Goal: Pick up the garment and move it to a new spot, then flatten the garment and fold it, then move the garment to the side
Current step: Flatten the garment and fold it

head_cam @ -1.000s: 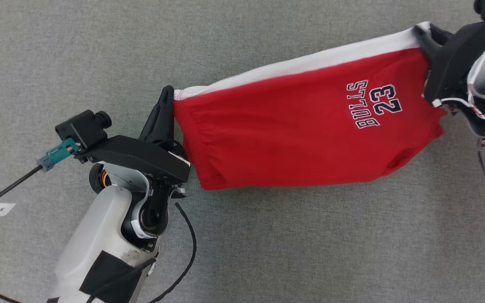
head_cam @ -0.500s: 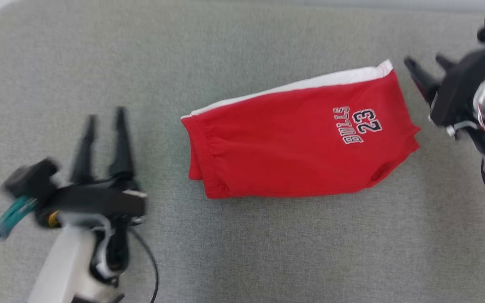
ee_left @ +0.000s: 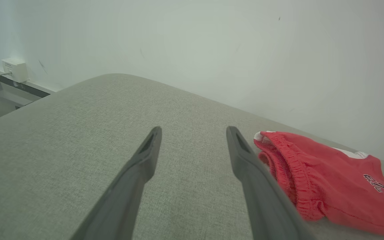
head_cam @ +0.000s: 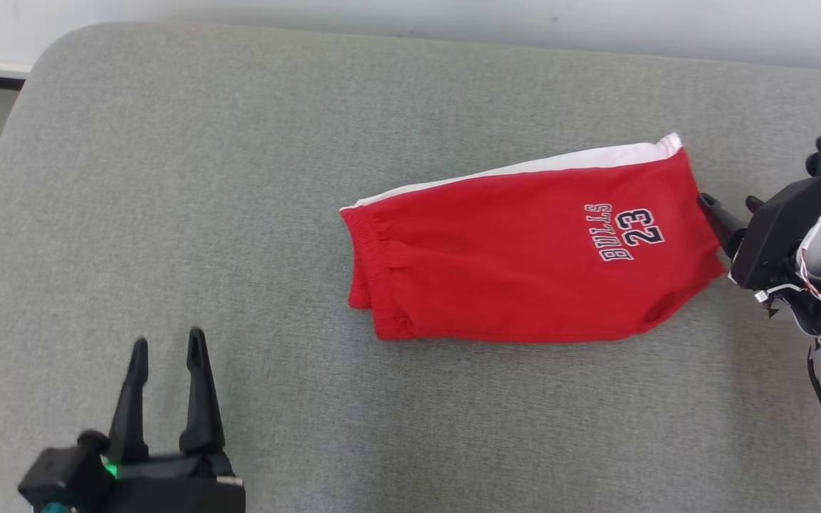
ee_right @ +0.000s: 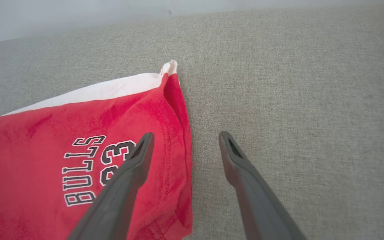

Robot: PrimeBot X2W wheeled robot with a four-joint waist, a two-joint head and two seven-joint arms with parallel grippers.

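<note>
Two grippers are held open, the left gripper well apart from and the right gripper just beside the folded red-and-white fabric shorts, which are laid on the grey woven cushion and are best pinched through all layers.

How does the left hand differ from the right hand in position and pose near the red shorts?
The left hand is far from the red shorts, off their waistband end; the right hand is close beside their hem end. The left hand points up the head view; the right hand points leftward. Both are open and empty.
</note>
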